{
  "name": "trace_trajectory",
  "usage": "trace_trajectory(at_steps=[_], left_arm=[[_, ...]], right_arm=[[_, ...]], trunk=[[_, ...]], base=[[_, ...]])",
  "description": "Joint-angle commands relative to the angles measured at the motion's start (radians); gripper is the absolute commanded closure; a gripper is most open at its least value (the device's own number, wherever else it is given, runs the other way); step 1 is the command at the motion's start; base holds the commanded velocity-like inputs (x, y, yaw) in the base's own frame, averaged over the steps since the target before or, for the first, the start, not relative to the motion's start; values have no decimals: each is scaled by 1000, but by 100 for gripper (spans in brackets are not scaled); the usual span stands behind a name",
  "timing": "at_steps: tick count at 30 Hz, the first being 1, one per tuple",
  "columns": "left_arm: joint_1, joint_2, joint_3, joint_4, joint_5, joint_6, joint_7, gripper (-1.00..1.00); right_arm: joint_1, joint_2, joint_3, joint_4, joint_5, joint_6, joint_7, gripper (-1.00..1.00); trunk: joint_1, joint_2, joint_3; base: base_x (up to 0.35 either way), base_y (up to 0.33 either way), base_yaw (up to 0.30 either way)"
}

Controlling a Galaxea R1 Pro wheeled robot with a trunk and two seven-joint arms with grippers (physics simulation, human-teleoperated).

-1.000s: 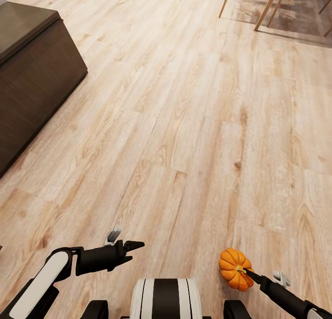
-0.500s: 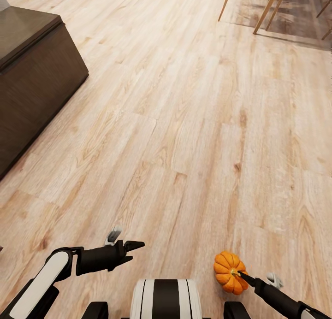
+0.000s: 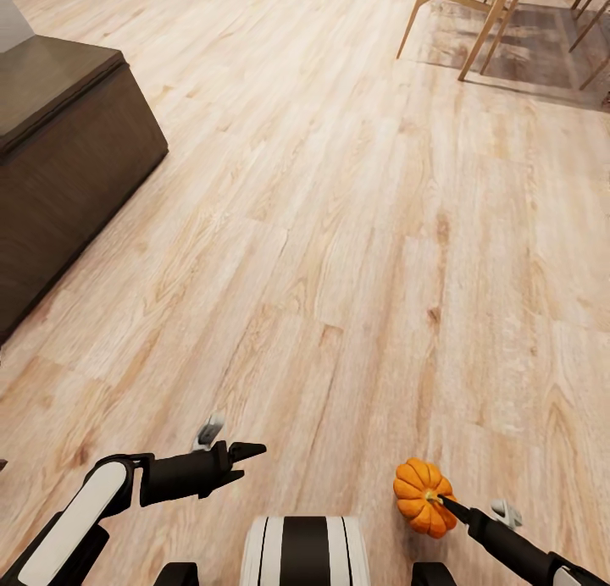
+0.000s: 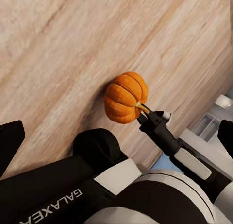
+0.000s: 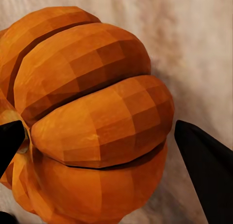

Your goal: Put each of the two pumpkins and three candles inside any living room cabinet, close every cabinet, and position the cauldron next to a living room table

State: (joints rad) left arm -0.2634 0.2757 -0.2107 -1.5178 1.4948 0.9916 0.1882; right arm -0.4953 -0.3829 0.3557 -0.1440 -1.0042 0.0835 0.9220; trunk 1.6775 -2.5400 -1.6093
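Right gripper (image 3: 442, 501) fingers clenched on pumpkin (image 3: 419, 506) by its stem; thin grip, so steer gently toward cabinet (image 3: 59, 158); left gripper (image 3: 241, 455) fingers: open

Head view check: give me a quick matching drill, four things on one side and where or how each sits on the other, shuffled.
Things:
1. Small orange ribbed pumpkin
2. Long dark-brown wooden cabinet
3. Left gripper
4. Pale wooden chair legs

Places or states:
A. On a rug at the far right
B. Empty, held over the pale wood floor
C. Held by the right gripper
D. At the left side, closed as far as it shows

Pairs: 1-C, 2-D, 3-B, 4-A
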Motion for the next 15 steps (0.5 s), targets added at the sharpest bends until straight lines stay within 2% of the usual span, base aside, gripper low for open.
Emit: trace_trajectory(at_steps=[1,9,15], left_arm=[[0,1,-1,-1,10,1,10,-100],[0,0,-1,0,10,0,10,-100],[0,-1,-2,-1,10,1,10,-100]], right_arm=[[0,-1,5,0,-10,8,-1,100],[0,-2,4,-12,-9,8,24,100],[0,-6,-3,-12,-16,32,187,100]], trunk=[[-1,0,3],[-4,2,34],[-7,3,58]], base=[[0,0,0],[0,0,0],[0,0,0]])
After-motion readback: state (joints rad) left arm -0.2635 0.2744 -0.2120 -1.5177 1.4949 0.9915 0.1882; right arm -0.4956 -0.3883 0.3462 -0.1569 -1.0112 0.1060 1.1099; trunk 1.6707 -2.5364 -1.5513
